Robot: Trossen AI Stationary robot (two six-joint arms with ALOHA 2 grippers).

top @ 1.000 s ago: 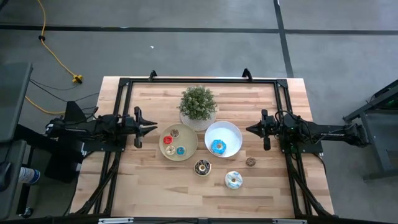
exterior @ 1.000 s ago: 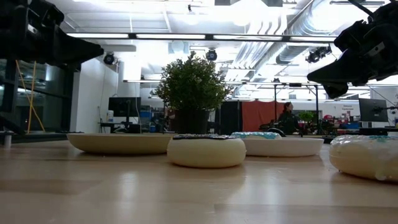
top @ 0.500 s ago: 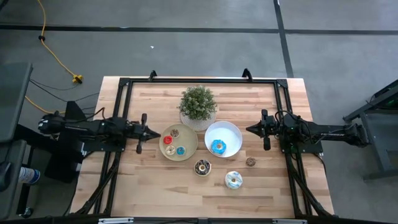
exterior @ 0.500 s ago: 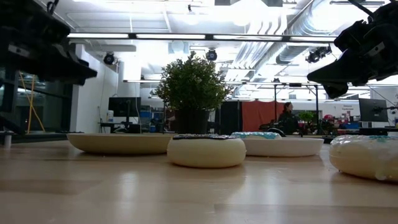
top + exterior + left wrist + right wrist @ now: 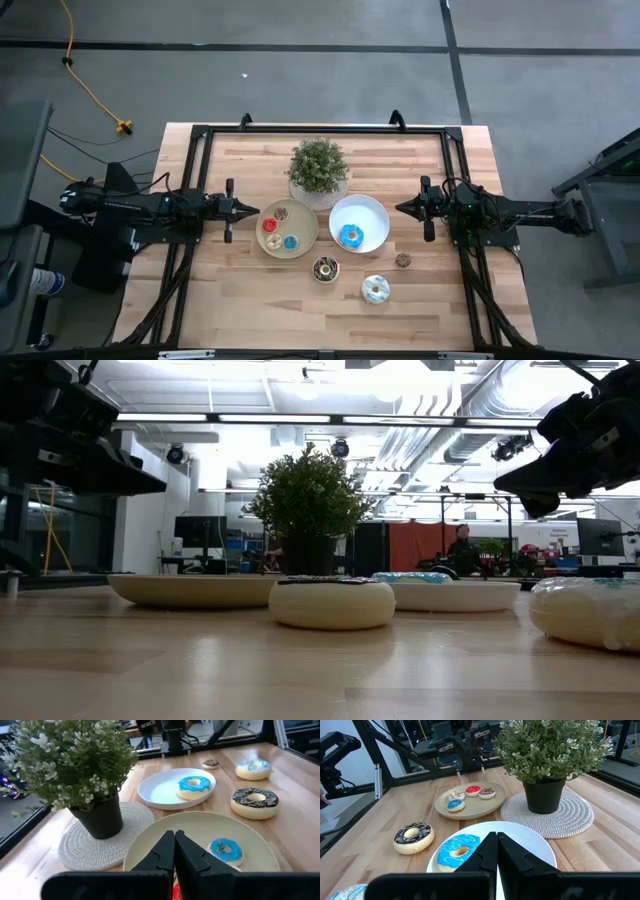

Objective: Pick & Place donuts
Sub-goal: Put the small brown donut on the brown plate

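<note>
Donuts eight, plates two, potted plant one

Red donut on the tan plate was mostly hidden behind the left gripper's fingers; a white-and-blue donut was cropped at the frame edge.

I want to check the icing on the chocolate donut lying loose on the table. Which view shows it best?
The right wrist view: the chocolate donut shows whole, with sprinkles. The left wrist view is nearly as good. The high view shows it tiny; the low view only side-on.
</note>
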